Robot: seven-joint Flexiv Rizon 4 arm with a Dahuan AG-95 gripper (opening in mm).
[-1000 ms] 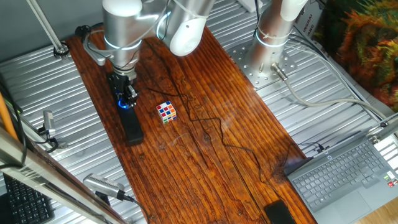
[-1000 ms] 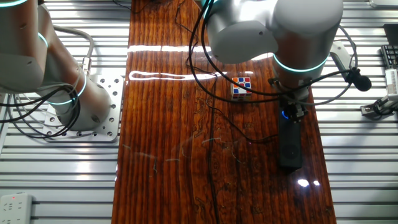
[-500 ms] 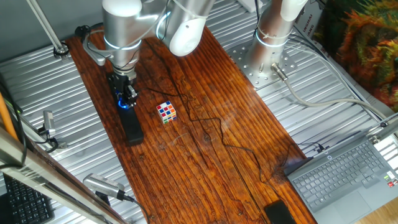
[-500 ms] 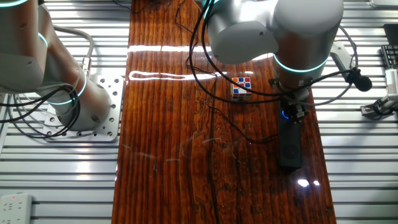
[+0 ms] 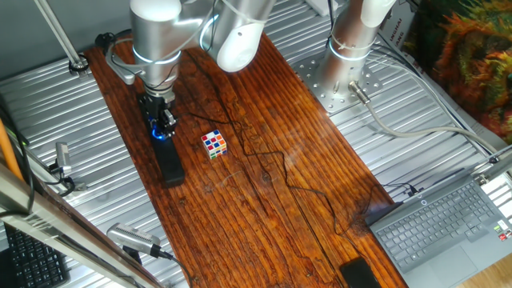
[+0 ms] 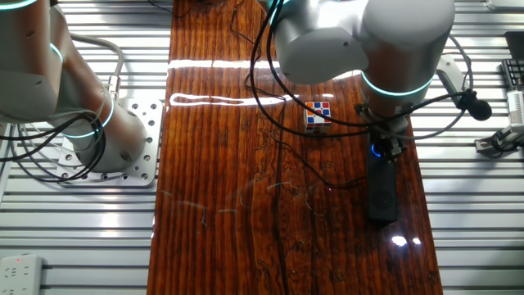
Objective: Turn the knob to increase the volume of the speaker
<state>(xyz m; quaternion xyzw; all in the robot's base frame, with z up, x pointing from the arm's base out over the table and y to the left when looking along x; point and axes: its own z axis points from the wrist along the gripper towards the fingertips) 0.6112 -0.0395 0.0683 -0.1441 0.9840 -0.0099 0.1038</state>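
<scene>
The speaker point(image 5: 169, 162) is a long black bar lying on the wooden board; it also shows in the other fixed view point(image 6: 381, 190). The knob point(image 5: 161, 134) sits near the bar's middle with a blue glow, seen too in the other fixed view point(image 6: 377, 150). My gripper point(image 5: 160, 126) stands straight down over the knob with its black fingers closed around it; in the other fixed view the gripper point(image 6: 385, 146) covers most of the dial.
A multicoloured cube point(image 5: 214, 144) lies right of the speaker, also in the other fixed view point(image 6: 318, 115). Black cables point(image 5: 272, 172) trail across the board. A laptop point(image 5: 448, 228) and a small black device point(image 5: 358, 274) sit at the near right. A second arm's base point(image 6: 115, 139) stands beside the board.
The arm's upper body has shifted very slightly; the gripper stays on the knob and the speaker has not moved.
</scene>
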